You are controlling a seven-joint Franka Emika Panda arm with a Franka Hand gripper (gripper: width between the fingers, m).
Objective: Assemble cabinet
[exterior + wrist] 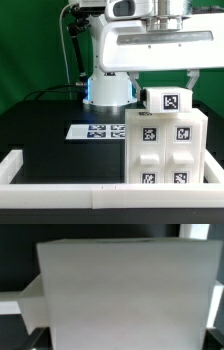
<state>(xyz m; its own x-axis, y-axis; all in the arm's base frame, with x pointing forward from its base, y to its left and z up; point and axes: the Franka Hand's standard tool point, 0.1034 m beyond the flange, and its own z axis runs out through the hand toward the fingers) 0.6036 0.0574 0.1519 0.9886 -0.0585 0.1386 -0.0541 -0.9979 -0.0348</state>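
Note:
The large white cabinet body (165, 152) stands at the exterior view's right, its front carrying several square tags. A smaller white block (163, 100) with one tag sits on its top, tilted slightly. My gripper (166, 84) comes down from above and is shut on this block, with one dark finger (190, 79) showing at its side. In the wrist view the white block (125, 291) fills almost the whole picture between my dark fingertips (33, 338), and part of the cabinet body (30, 300) shows beside it.
The marker board (94, 130) lies flat on the black table, on the exterior view's left of the cabinet. The robot's base (108, 90) stands behind it. A low white rim (60, 192) runs along the table's front and left edges.

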